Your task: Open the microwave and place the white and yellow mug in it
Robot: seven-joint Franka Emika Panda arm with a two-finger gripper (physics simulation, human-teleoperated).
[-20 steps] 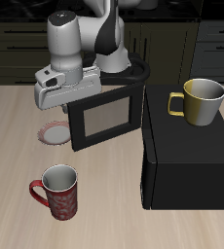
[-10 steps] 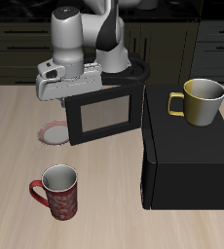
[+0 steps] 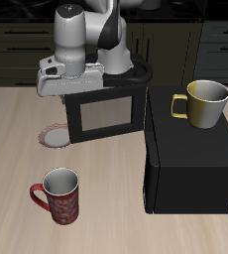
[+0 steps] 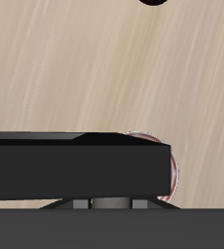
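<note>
1. Hand (image 3: 58,92) is hovering right at the top outer edge of the open microwave door (image 3: 104,116). Fingers are visible apart at the bottom of the wrist view, but I cannot tell whether they're actually touching the door.
2. Microwave (image 3: 190,164) is sitting on the counter (image 3: 12,159) as a big black box. Its door is swinging wide open, with the window panel facing the counter's front edge.
3. The white and yellow mug (image 3: 206,103) is standing upright on top of the microwave, handle pointing toward the door side. It is not inside.
4. A red patterned mug (image 3: 59,193) is standing on the counter nearer the front edge, well apart from the microwave.
5. A round plate (image 3: 55,135) is lying on the counter behind the door's free edge – the door is partly hiding it.
6. Only the exterior view is showing the arm, both mugs and the microwave body.
7. The wrist view is showing the fingers and the door's black top edge (image 4: 80,165) seen close up, with wood-grain counter beyond and a sliver of the plate rim (image 4: 172,170) peeking past the door's end.
8. Hard to make out – the microwave cavity is hidden behind the door and body, and a dark blob at the wrist frame's border is cut off and unidentifiable.
</note>
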